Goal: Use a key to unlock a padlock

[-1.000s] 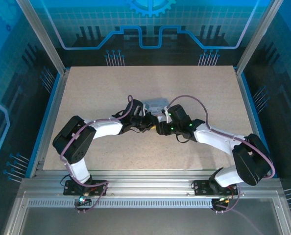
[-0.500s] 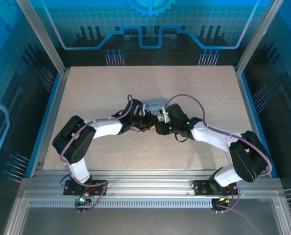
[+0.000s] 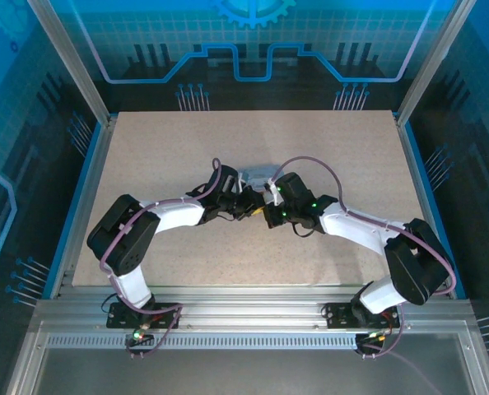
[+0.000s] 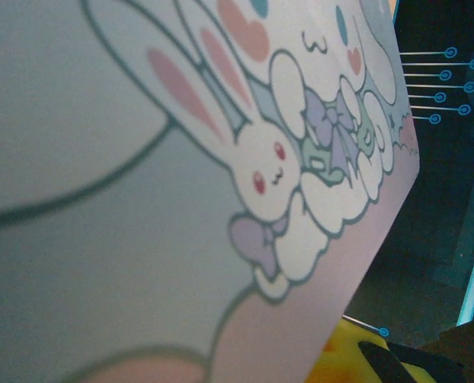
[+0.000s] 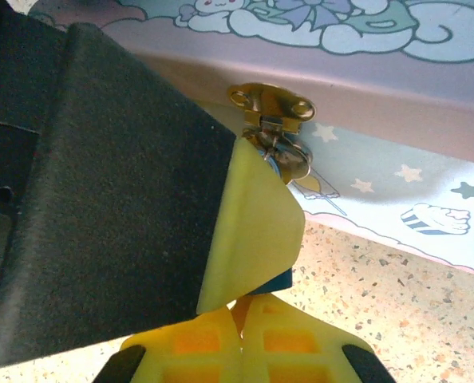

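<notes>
The tiny padlock [image 5: 283, 158] hangs from a gold hasp [image 5: 272, 106] on the front of the pale-blue cartoon tin box [image 5: 396, 191]. A yellow flap on a black block [image 5: 257, 227] covers its left side. I cannot pick out the key; a small silver loop sits at the padlock's right. My right gripper [image 5: 242, 309] is just below, its yellow fingers [image 5: 301, 339] pressed together with nothing visible between them. In the top view both grippers meet at the box's [image 3: 259, 175] near side, the left gripper [image 3: 245, 200] beside the right gripper [image 3: 269, 202]. The box lid [image 4: 181, 199] hides the left jaws.
The speckled table [image 3: 327, 148] lies open all around the box. Metal frame posts [image 3: 72, 66] and blue side walls stand along its left and right edges. A yellow finger part [image 4: 341, 363] pokes past the lid's corner.
My right gripper has shut and its wrist has crept slightly left toward the box front. The left arm has nudged a little to the left, with its jaws unchanged.
</notes>
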